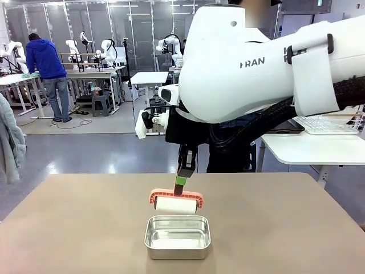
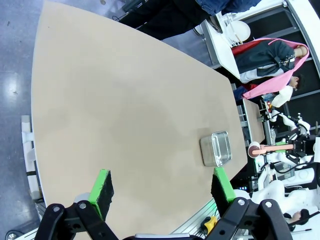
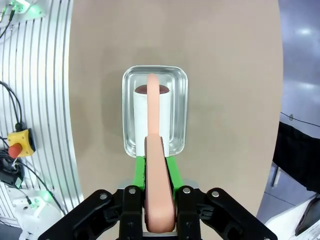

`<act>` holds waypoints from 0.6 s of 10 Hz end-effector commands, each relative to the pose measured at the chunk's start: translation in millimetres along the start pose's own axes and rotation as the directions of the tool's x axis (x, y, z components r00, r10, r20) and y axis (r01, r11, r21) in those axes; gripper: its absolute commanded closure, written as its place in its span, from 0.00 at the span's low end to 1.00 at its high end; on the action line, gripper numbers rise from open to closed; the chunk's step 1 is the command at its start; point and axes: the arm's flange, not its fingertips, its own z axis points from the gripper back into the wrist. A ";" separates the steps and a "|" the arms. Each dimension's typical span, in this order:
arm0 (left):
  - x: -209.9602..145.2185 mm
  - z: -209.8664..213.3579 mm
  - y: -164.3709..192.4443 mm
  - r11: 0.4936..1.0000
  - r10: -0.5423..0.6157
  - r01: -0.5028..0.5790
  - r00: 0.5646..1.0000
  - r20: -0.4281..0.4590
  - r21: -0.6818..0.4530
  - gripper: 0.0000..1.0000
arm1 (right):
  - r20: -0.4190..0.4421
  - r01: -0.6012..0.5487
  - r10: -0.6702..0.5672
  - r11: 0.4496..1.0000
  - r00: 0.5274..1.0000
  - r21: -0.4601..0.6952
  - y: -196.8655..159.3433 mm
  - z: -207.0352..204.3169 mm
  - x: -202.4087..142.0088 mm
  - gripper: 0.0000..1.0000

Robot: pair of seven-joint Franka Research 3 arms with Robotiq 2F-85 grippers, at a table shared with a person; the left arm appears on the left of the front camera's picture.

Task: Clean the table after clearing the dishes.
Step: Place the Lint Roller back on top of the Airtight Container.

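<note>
The beige table (image 1: pixel 85 228) has a small steel pan (image 1: pixel 178 237) near its front middle. My right gripper (image 1: pixel 181 180) hangs above the pan, shut on the pink handle of a roller (image 1: pixel 177 204) with a white roll, which hovers just over the pan's far rim. In the right wrist view the gripper (image 3: pixel 155 167) clamps the handle, and the roller (image 3: pixel 154 125) sits over the pan (image 3: pixel 127 85). My left gripper (image 2: pixel 162 187) is open and high above the table (image 2: pixel 125 110), holding nothing, with the pan (image 2: pixel 216 148) farther off. A white plate is in a wire rack off the table.
A white table (image 1: pixel 319 145) with a wire rack (image 1: pixel 331 123) stands beyond the far right corner. A person in dark clothes (image 1: pixel 228 154) stands at the far side, behind my right arm. A yellow stop button box (image 3: pixel 17 142) sits off the table's near edge.
</note>
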 end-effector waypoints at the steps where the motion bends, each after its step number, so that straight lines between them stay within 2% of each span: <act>1: -1.8 1.5 -1.7 1.000 -0.005 0.005 1.000 0.012 0.012 0.00 | 0.008 0.011 -0.011 1.000 1.000 -0.025 -3.7 2.9 0.0 0.79; 3: -1.8 1.5 -1.7 1.000 -0.005 0.005 1.000 0.012 0.012 0.00 | 0.002 0.006 -0.006 1.000 1.000 -0.005 -3.1 1.3 -1.6 0.79; 4: -1.8 1.5 -1.7 1.000 -0.005 0.005 1.000 0.012 0.012 0.00 | -0.015 0.046 -0.045 0.995 0.999 0.090 -19.2 -12.1 -0.7 0.79; 6: -1.8 1.5 -1.7 1.000 -0.005 0.005 1.000 0.012 0.012 0.00 | -0.072 0.071 -0.059 0.982 0.996 0.175 -38.7 -37.0 6.8 0.79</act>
